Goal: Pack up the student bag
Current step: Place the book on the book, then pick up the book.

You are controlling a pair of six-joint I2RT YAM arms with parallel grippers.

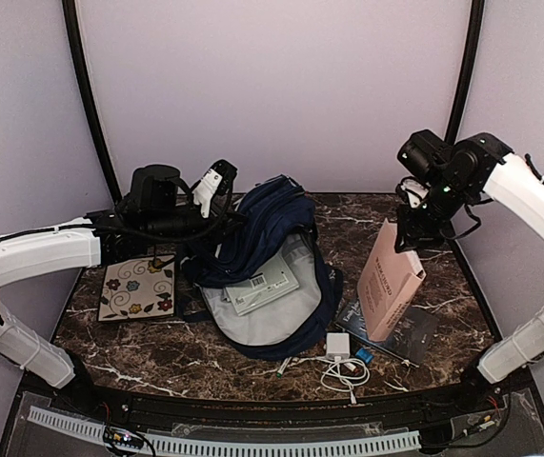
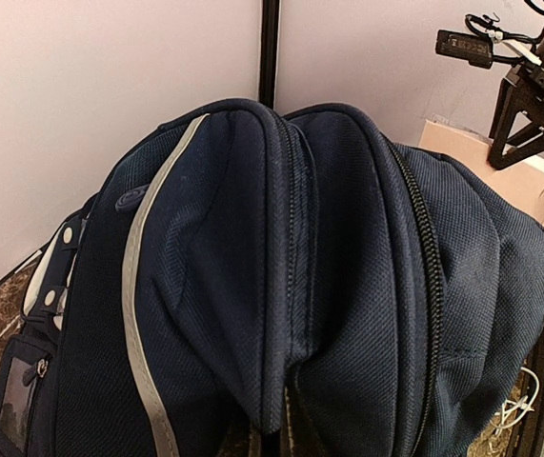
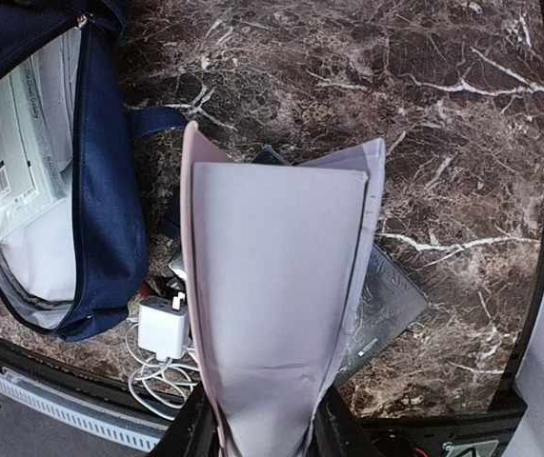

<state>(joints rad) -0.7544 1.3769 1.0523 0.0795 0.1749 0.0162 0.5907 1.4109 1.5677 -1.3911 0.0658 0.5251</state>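
1. Overhead: my left gripper [image 1: 216, 183] is clamped on the top of the backpack [image 1: 273, 249]. The bag sits mid-table with its flap held up and the grey lining showing. A white booklet [image 1: 262, 284] lies inside. My right gripper [image 1: 408, 227] is pinching the top edge of a tilted pink book [image 1: 389, 281] right of the bag. A charger [image 1: 339, 345] lies in front.
2. Left wrist: it's mostly navy fabric. My own fingers are hidden, so I can't read the grip here.
3. Right wrist: both fingers [image 3: 195, 438] are pressed on the book's sides. This view shows the barcode on the booklet.
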